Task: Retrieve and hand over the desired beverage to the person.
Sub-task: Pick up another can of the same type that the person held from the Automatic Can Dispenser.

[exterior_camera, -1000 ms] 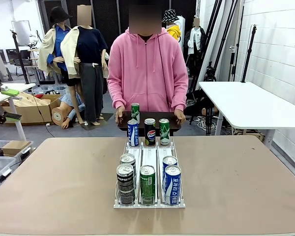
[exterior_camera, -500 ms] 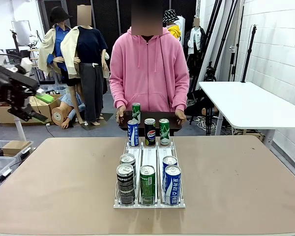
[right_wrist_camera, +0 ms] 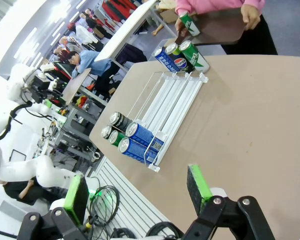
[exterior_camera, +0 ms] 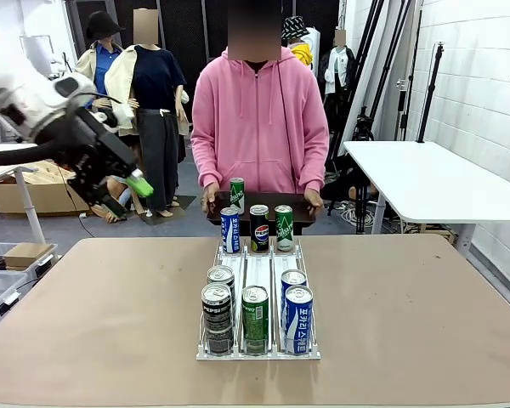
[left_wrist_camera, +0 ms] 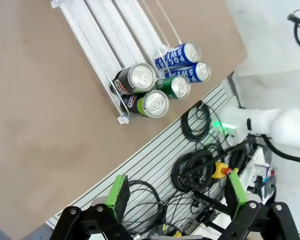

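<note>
The left gripper point(exterior_camera: 127, 194), black-fingered with green pads, is hanging wide open and empty high off the left edge of the tan tabletop point(exterior_camera: 110, 314), well apart from the clear plastic three-lane can rack point(exterior_camera: 257, 352); the right gripper point(right_wrist_camera: 136, 192) is also gaping with nothing between its pads; the beverages are sitting in that rack, a cluster of drink cans point(exterior_camera: 255, 310) in black, green and blue at its near end and three upright cans point(exterior_camera: 260, 228) at its far end; beyond them the person point(exterior_camera: 257, 119) in a pink hooded sweatshirt is holding a dark brown tray point(right_wrist_camera: 225, 27) with a slim green can point(exterior_camera: 235, 194) standing on it; which drink is wanted I cannot tell; judging from this, the reach is only beginning, and it is calling for a descent straight over one near-end can, fingers straddling its body without nudging the touching neighbours, then a vertical lift clear of the lane walls; the left wrist view is looking down on the near cans' silver tops, the front view is giving their labels, and the right wrist view is showing the tray with the green can on it.
</note>
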Tool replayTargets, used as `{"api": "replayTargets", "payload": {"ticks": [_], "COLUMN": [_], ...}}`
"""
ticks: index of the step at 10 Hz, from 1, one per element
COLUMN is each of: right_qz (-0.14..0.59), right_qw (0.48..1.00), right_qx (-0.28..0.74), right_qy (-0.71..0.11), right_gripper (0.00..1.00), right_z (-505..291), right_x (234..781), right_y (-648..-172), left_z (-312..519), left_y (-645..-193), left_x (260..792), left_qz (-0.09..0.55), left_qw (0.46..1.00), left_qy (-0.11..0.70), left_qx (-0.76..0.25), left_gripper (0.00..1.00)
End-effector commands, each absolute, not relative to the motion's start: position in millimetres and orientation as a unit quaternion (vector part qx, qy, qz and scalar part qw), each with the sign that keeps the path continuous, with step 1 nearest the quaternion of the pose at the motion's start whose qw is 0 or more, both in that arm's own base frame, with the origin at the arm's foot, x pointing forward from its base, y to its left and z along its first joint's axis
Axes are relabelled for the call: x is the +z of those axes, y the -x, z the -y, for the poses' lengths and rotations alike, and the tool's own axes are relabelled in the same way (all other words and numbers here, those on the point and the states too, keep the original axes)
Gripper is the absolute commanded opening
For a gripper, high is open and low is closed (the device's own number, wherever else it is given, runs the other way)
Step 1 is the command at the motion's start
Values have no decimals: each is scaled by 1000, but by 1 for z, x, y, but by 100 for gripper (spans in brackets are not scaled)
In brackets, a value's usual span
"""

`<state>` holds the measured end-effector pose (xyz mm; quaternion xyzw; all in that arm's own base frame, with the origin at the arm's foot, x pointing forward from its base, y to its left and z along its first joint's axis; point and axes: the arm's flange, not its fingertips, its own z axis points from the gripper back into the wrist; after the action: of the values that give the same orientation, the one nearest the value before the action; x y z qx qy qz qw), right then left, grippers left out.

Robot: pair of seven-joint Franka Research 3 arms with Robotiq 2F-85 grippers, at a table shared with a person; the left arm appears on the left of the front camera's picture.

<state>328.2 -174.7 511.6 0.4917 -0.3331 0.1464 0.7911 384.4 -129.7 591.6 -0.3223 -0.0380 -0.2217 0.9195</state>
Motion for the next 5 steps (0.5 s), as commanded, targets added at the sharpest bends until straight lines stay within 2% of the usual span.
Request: {"api": "replayTargets", "payload": {"ticks": [1,5], "right_qz": [342,342], "right_qw": [781,781], "right_qx": [146,146], "right_qy": [-501,-501], "right_gripper": [100,100], "right_z": [175,175], "right_x": [513,513], "right_y": [-330,-330], "left_z": [163,222], "left_y": [-384,-355], "left_x": [585,550], "left_qz": [26,34], "left_qw": [934,950], "left_qy": [272,208], "left_qx": [-231,-231], "left_gripper": [100,100]}}
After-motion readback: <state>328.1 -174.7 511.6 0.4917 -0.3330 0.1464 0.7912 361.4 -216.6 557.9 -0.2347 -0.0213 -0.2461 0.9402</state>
